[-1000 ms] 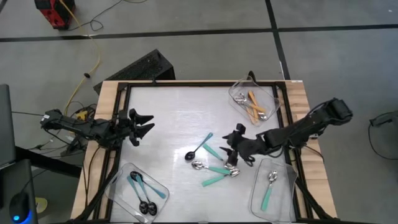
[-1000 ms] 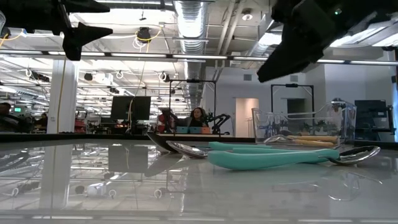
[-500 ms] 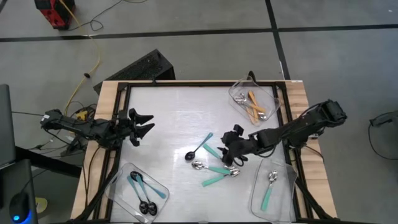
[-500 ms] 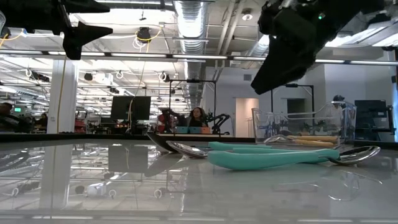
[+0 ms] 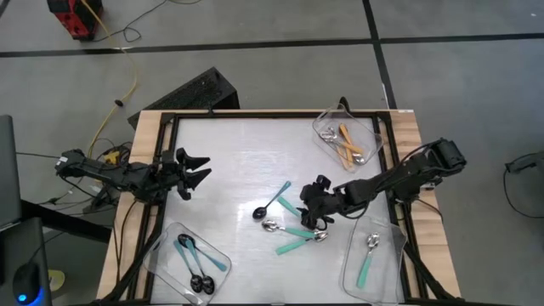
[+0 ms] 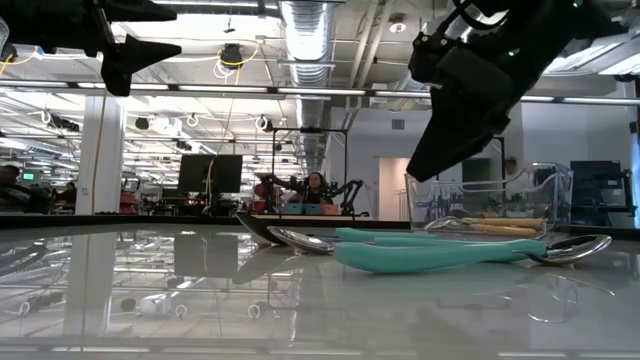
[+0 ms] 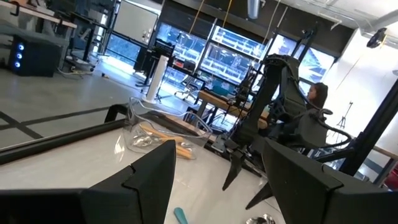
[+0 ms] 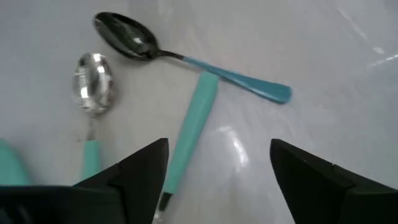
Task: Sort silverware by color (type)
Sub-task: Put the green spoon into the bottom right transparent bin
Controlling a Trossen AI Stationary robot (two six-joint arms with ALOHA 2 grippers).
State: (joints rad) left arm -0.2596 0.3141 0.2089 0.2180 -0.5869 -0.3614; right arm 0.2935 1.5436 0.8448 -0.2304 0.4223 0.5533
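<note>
right now the right gripper (image 5: 313, 204) hangs with fingers spread just above the loose spoons mid-table: a blue-handled spoon (image 8: 186, 59) with a black bowl and teal-handled spoons (image 8: 186, 134) with silver bowls. they look light, stiff and slick on the glossy table (image 5: 229, 161), so pinching a handle across its middle seems safest. left gripper (image 5: 194, 170) waits parted, well apart.

The right gripper (image 5: 314, 206) is hanging over 4 loose spoons (image 5: 293, 228) at the middle of the white table (image 5: 229, 161). 3 clear plastic trays (image 5: 347, 143) are sitting at its corners. The left gripper (image 5: 192, 172) is waiting at the left edge.
</note>
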